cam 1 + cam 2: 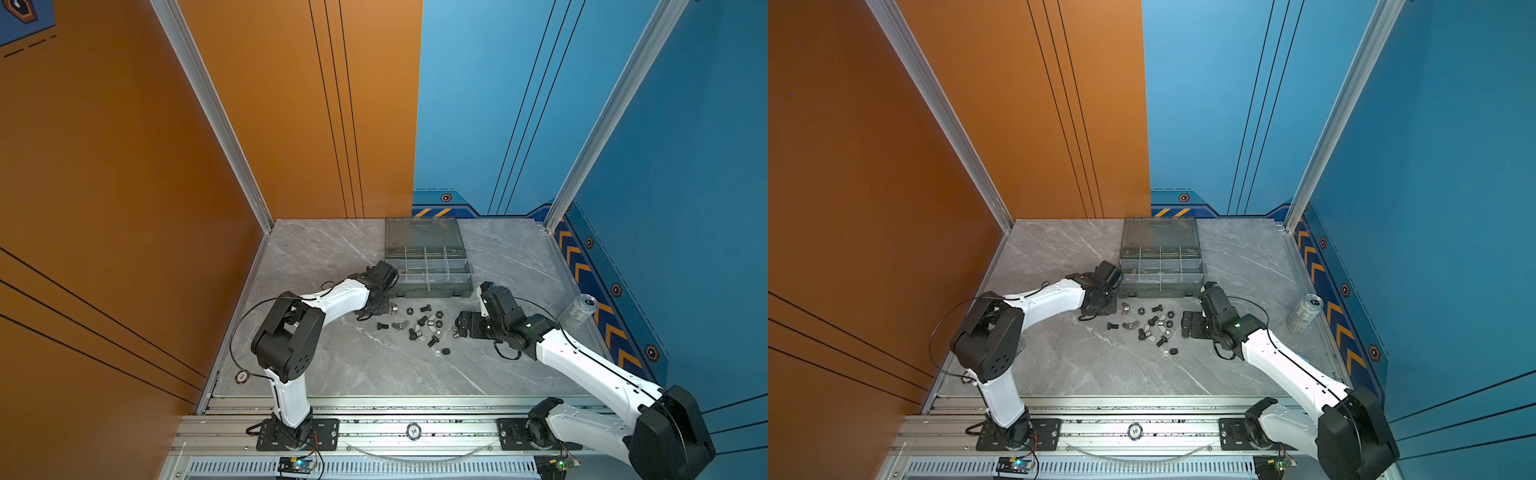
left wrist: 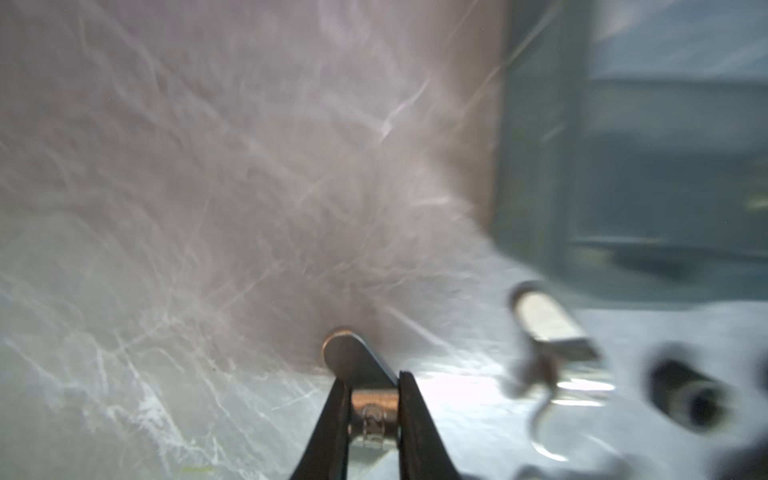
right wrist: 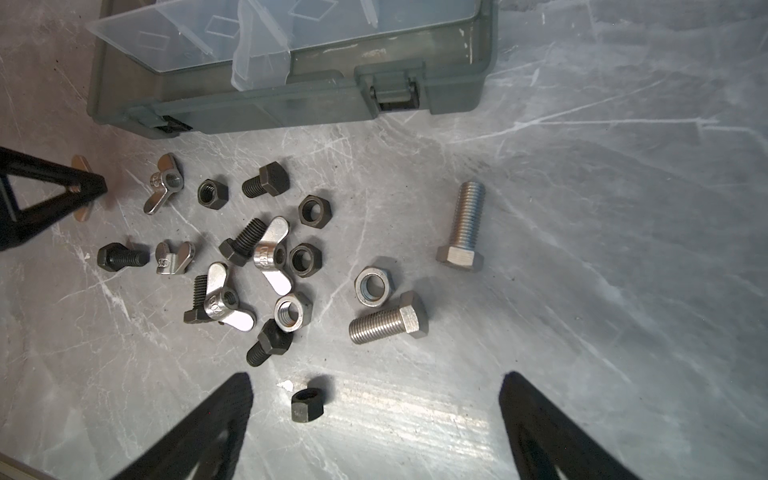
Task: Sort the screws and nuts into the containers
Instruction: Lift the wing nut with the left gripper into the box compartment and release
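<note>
My left gripper (image 2: pixel 372 376) is shut on a silver wing nut (image 2: pixel 374 405) low over the table, just left of the pile; in the right wrist view its fingertips (image 3: pixel 89 187) pinch that nut. My right gripper (image 3: pixel 374 386) stands open above the pile's right side (image 1: pixel 457 326), with nothing between its fingers. Several black screws (image 3: pixel 268 183), two long silver screws (image 3: pixel 463 226), black and silver hex nuts (image 3: pixel 374 286) and wing nuts (image 3: pixel 164 183) lie scattered. The grey containers box (image 1: pixel 432 291) (image 1: pixel 1160 291) sits open behind them.
A silver can (image 1: pixel 577 311) (image 1: pixel 1305 312) stands near the right wall. A poker chip (image 1: pixel 413 431) rests on the front rail, and a small round disc (image 1: pixel 242 377) lies at the table's front left corner. Walls close off the left, back and right sides.
</note>
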`<action>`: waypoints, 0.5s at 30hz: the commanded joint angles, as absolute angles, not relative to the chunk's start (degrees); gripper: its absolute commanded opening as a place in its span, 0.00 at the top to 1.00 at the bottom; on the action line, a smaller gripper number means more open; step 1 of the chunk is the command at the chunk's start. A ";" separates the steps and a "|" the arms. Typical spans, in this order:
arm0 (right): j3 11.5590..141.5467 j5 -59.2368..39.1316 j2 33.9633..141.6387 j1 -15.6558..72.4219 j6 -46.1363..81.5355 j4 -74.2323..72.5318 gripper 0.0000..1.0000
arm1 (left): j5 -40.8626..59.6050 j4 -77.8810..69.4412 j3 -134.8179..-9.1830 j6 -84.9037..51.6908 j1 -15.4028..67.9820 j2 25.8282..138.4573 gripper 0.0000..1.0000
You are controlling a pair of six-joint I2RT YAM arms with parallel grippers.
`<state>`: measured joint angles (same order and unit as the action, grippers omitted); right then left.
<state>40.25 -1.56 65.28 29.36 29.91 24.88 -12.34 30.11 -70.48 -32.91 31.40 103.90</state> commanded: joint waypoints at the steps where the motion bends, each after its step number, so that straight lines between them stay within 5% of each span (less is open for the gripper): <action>1: 39.64 -1.50 65.30 29.71 30.08 25.48 0.05 | -11.27 31.20 -76.70 -31.16 30.94 101.63 1.00; 15: 38.73 -0.87 64.01 29.86 31.03 26.01 0.05 | -5.98 29.38 -99.14 -28.14 28.21 116.78 1.00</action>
<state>39.48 -1.52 65.19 29.36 30.11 24.93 -7.84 29.61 -96.51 -30.09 28.84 114.13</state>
